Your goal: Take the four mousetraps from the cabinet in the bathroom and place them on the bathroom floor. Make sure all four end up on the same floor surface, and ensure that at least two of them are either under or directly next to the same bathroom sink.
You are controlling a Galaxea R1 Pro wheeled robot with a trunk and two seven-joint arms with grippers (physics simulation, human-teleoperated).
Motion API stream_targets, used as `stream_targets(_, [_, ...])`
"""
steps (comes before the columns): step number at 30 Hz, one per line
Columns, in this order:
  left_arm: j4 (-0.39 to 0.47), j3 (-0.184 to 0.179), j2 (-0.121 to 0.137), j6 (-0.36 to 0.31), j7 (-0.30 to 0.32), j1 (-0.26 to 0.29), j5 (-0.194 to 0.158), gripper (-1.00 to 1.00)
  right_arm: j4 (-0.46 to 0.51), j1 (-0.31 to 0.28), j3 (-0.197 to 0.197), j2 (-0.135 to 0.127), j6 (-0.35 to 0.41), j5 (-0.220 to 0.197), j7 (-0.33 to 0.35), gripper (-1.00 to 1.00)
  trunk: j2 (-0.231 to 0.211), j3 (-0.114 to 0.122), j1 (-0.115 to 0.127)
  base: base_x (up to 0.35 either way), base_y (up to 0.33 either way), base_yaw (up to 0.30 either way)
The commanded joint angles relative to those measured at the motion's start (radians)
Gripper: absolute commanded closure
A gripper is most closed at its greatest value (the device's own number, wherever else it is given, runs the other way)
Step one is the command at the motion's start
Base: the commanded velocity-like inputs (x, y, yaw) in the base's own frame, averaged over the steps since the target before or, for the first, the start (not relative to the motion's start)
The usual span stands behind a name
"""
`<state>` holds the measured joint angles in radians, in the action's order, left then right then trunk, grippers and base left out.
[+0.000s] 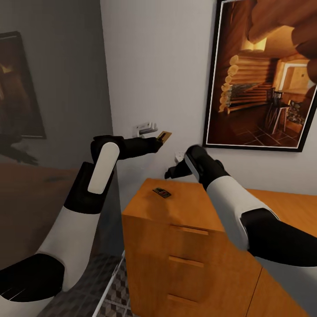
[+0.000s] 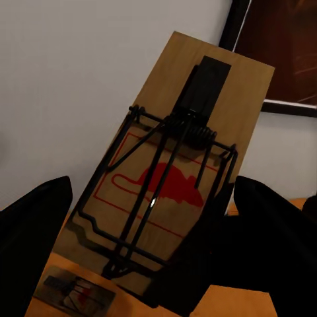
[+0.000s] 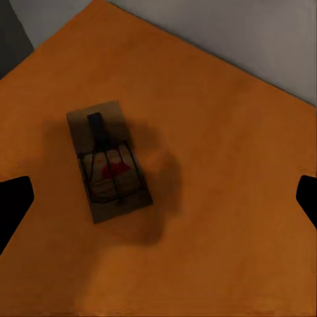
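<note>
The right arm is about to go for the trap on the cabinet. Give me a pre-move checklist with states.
1. Left gripper shut on a mousetrap: ok.
2. Second mousetrap lies flat on the cabinet top: ok.
3. Right gripper open above it, fingers apart: ok.
4. Trap centred between the fingers: not ok, it sits to one side.
5. Bathroom floor drop spot chosen: cannot tell.

Orange-brown cabinet [image 1: 189, 220] top, one mousetrap [image 1: 162, 192] flat on it near the corner.
</note>
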<state>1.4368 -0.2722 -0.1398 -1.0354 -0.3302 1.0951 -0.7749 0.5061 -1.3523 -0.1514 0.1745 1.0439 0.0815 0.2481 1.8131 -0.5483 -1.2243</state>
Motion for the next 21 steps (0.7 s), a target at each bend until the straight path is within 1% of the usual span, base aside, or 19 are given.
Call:
stream_targets(1, [0.001,0.0,0.0,-0.002,-0.011,0.001,-0.01,1.0,-0.02,-0.006,-0.001,0.0,0.003,0.01,0.007,-1.0,0.001,-0.001,0.0,0.0,0.0,0.0])
stream_targets(5, [0.001,-0.001,0.0,-0.002,-0.012,0.001,-0.009,1.0,-0.077,-0.02,-0.002,0.0,0.003,0.013,0.007,-1.0,0.001,-0.001,0.0,0.0,0.0,0.0])
stream_targets(7, [0.001,-0.001,0.0,-0.002,-0.012,0.001,-0.009,1.0,-0.087,-0.022,-0.002,0.0,0.003,0.014,0.009,-1.0,0.001,-0.001,0.0,0.0,0.0,0.0])
stream_targets(16, [0.001,-0.002,-0.002,-0.001,-0.015,0.001,-0.009,1.0,-0.101,-0.026,-0.002,0.0,0.003,0.012,0.015,-1.0,0.001,-0.001,0.0,0.001,0.0,0.0])
stream_targets(19, [0.001,-0.009,-0.002,-0.001,-0.014,0.001,-0.009,1.0,-0.102,-0.026,-0.002,0.0,0.003,0.011,0.016,-1.0,0.001,-0.001,0.0,0.076,0.0,0.0])
stream_targets(21, [0.001,-0.021,-0.001,0.0,-0.015,0.002,-0.009,1.0,-0.102,-0.027,-0.002,0.0,0.003,0.011,0.017,-1.0,0.001,-0.001,0.0,0.187,0.0,0.0])
